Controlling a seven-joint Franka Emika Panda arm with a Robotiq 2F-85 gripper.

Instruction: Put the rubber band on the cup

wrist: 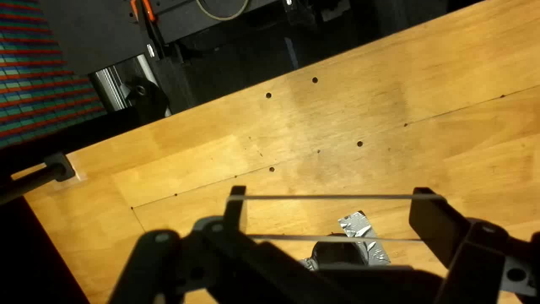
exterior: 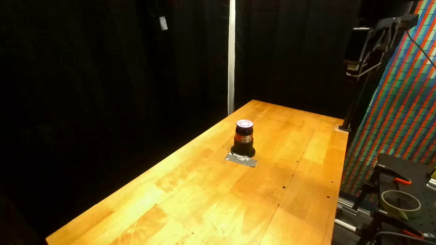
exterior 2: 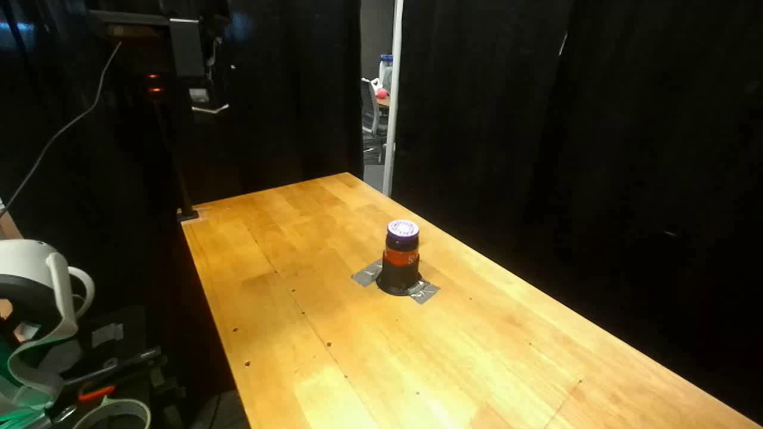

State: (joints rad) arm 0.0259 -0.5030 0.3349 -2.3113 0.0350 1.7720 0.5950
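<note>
Stretching across the gripper (wrist: pixel 331 213), whose fingers (wrist: pixel 438 228) are wide apart, the rubber band (wrist: pixel 331 197) shows two strands in the wrist view, while the cup (exterior: pixel 244 139) stands upright on the wooden table (exterior: pixel 190 204), with grey tape (exterior: pixel 240 160) touching it, in both exterior views.

Wrist view: the gripper (wrist: pixel 332 204) stands spread wide, fingers (wrist: pixel 436 223) well apart. They sit about level, one either side of its midline.

In both exterior views, the wooden table (exterior: pixel 204 204) is shining brightly while the black curtains (exterior: pixel 119 85) are looking dark.
</note>
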